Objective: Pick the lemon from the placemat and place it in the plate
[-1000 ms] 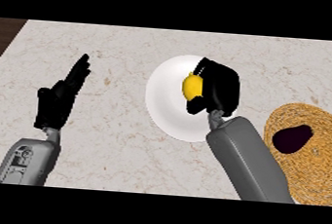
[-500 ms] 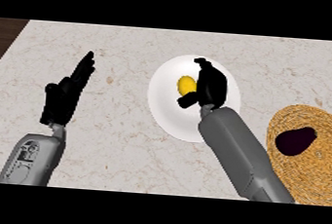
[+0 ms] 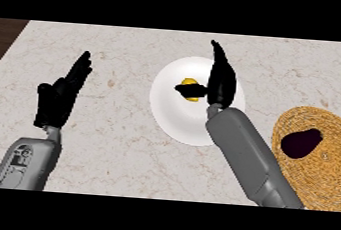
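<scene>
Over on the left the left hand (image 3: 58, 97) rests above the bench (image 3: 120, 143), fingers straight and upright, holding nothing. The lemon (image 3: 191, 89) lies on the white plate (image 3: 175, 117), just left of the right hand (image 3: 222, 83), whose fingers are straightened out with only the thumb touching it. Further right, a dark object (image 3: 302, 142) sits on the woven placemat (image 3: 325, 173)

A pale marble counter (image 3: 127, 149) is filling most of the view. Dark wood flooring (image 3: 1, 35) is showing past its left edge.
</scene>
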Available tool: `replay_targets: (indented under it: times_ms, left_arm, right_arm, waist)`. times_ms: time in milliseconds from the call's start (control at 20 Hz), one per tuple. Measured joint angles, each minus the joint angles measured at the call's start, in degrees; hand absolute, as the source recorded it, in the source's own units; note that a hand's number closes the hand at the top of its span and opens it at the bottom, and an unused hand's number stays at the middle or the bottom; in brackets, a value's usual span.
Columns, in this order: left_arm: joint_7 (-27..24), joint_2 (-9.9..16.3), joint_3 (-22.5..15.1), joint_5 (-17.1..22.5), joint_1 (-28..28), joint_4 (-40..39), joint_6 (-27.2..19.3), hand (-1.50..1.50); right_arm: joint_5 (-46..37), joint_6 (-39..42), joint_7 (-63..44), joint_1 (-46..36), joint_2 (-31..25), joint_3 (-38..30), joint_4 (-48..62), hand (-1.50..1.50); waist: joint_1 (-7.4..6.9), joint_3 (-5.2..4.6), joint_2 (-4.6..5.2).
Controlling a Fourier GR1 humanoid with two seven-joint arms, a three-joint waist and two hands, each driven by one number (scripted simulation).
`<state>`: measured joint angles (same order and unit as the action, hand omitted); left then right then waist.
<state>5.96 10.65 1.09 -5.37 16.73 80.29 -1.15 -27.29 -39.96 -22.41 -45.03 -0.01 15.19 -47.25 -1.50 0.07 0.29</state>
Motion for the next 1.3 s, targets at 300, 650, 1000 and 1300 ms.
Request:
replay_targets:
  times_ms: [300,650,1000,1300]
  left_arm:
    - [-0.25,0.86,1.48,0.77,-2.22,0.97,0.43,0.0]
    - [-0.76,0.81,2.11,0.43,-2.75,0.54,0.17,0.0]
    - [-0.18,0.06,1.66,0.01,-2.7,1.64,0.36,0.0]
    - [0.67,-0.76,1.3,-1.05,-2.9,2.99,0.36,0.0]
  right_arm:
    - [2.69,-5.27,1.19,7.02,-1.81,-3.38,-10.26,-1.5]
    - [7.13,-2.31,2.97,24.46,-9.08,-5.26,-30.2,-1.5]
    - [15.32,5.93,8.76,39.86,-16.45,-10.21,-43.96,-1.5]
    - [20.22,11.17,14.74,46.34,-17.46,-16.07,-46.96,-1.5]
  waist:
    - [1.72,-0.05,-0.48]
    - [2.73,-0.06,-0.61]
    - [2.26,-0.07,-0.47]
    - [1.91,-0.07,-0.38]
